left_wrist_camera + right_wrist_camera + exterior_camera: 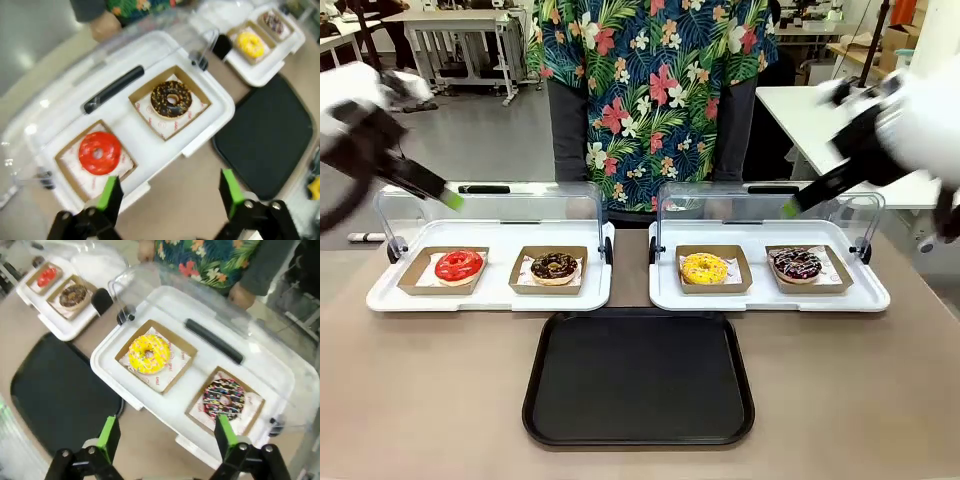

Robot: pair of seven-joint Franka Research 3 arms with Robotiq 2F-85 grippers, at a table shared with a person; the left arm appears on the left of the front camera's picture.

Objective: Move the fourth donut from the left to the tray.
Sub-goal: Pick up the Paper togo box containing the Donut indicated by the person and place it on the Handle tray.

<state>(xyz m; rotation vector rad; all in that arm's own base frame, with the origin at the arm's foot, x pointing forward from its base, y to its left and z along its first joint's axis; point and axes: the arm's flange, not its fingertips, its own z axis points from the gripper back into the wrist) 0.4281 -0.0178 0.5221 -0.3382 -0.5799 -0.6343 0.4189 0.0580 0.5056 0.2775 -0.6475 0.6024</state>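
The fourth donut (797, 264), dark chocolate with pink and white stripes, lies in its brown holder at the right end of the right white display tray (868, 298). It shows just beyond the tip of the right-hand finger in the right wrist view (223, 399). The black tray (638, 420) sits at the table's front middle, bare. My right gripper (166, 434) is open and hangs above the right display tray, up and apart from the donut (790, 207). My left gripper (170, 192) is open too, raised over the left display tray (450, 200).
A yellow donut (705, 268) sits left of the fourth one. A red donut (458, 265) and a crumb-topped chocolate donut (554, 266) lie in the left display tray. Both clear lids (760, 205) stand tilted back. A person in a floral shirt (650, 90) stands at the far side.
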